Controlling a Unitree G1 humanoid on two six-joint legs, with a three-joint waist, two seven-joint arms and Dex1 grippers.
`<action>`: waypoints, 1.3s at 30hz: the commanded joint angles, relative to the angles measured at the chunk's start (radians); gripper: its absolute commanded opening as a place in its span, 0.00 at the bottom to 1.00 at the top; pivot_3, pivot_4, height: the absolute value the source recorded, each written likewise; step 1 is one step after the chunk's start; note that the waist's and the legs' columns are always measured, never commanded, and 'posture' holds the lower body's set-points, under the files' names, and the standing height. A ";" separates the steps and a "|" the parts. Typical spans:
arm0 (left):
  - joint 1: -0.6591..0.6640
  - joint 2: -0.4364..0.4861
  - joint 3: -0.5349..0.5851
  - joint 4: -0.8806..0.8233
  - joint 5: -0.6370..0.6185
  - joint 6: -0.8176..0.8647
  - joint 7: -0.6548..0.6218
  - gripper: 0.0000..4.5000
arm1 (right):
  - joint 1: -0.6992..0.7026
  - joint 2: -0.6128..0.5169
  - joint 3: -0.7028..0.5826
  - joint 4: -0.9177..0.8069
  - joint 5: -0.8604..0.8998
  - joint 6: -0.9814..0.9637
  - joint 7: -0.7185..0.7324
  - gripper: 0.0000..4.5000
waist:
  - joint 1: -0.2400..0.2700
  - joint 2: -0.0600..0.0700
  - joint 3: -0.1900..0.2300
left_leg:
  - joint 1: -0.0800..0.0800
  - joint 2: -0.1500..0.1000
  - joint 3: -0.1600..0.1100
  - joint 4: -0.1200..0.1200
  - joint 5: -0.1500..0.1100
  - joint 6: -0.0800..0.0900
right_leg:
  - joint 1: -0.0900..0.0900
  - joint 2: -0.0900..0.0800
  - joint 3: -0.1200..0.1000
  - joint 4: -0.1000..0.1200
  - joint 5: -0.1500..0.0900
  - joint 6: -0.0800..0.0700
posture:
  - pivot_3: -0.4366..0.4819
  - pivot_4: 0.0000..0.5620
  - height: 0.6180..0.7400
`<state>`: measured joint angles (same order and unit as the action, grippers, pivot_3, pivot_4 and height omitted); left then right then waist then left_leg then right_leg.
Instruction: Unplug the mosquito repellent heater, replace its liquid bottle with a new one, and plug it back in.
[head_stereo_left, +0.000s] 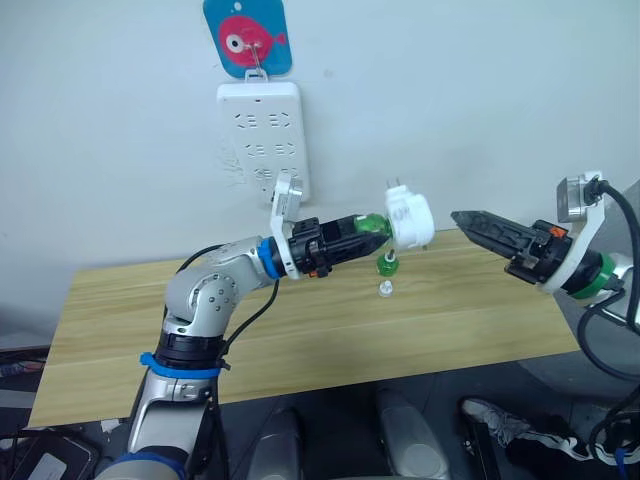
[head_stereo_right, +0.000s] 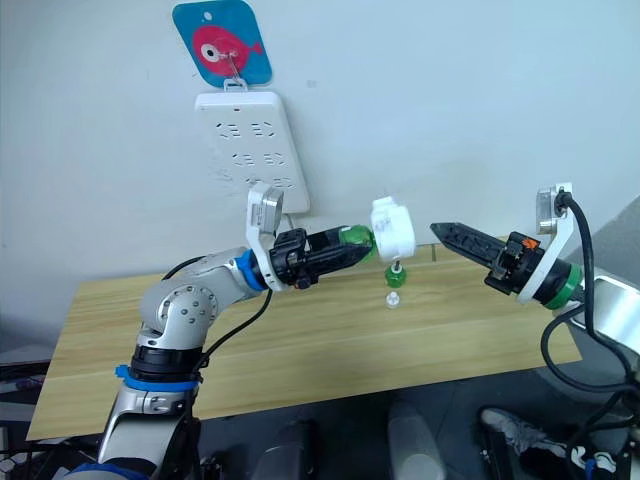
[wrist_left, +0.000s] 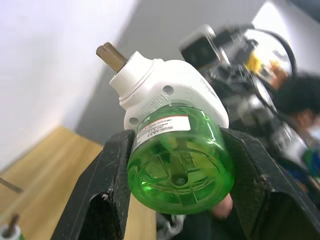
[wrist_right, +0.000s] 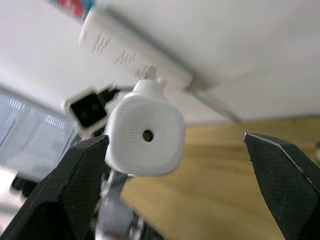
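Gripping the green liquid bottle between its 2 black fingers, my left gripper is closed on the bottle's round body, with one finger pressed against each side. The bottle is screwed into the mosquito repellent heater, so the white unit sits just past my fingertips, held in the air above the far part of the wooden table, with its 2 metal prongs pointing up and away toward the wall. My right gripper points at the heater from the other side, its 2 fingers spread wide apart and holding nothing; through its wrist camera the heater's rounded face with the round vent hole sits between the fingers, nearer to one of them, though from the head views the fingertips are short of the unit and not touching it. Below the heater, on the table, a second small green bottle with its cap off stands upright, and a small white cap-like piece lies just in front of it. On the wall behind hangs the long white power strip, its sockets bare, under a blue card with a pink fish.
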<state>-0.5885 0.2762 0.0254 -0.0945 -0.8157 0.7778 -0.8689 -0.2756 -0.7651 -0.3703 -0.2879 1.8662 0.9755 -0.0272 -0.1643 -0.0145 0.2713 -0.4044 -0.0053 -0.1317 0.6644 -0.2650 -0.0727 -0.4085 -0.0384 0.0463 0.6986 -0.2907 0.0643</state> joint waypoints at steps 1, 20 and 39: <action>-0.016 -0.070 0.044 -0.006 -0.007 -0.041 0.109 0.51 | 0.042 0.061 -0.036 -0.147 0.014 -0.150 -0.134 1.00 | 0.000 0.001 -0.003 | 0.000 0.000 0.000 0.000 0.000 0.000 | 0.000 0.000 0.000 0.000 0.000 0.000 | 0.19 0.33 0.95; 0.010 -0.220 0.104 -0.025 -0.166 0.071 0.303 0.51 | 0.051 0.448 0.224 -0.329 -0.272 -0.465 -0.345 1.00 | -0.008 0.006 -0.010 | 0.001 0.000 0.000 -0.001 0.000 0.000 | 0.000 0.001 0.001 0.000 0.000 0.000 | 0.17 0.33 0.95; 0.029 -0.200 0.055 -0.078 -0.231 0.107 0.310 0.51 | -0.037 0.513 0.268 -0.269 -0.268 -0.461 -0.307 1.00 | -0.011 0.007 -0.011 | 0.002 0.000 0.000 -0.001 0.000 0.000 | 0.000 0.001 0.001 0.000 0.000 0.000 | 0.18 0.34 0.95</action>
<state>-0.5568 0.0767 0.0871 -0.1186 -1.0408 0.9028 -0.5362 -0.2957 -0.2587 -0.0951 -0.5416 1.5916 0.5294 -0.3342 -0.1752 -0.0079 0.2603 -0.4028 -0.0052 -0.1319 0.6633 -0.2649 -0.0728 -0.4081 -0.0378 0.0469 0.6989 -0.2907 0.0644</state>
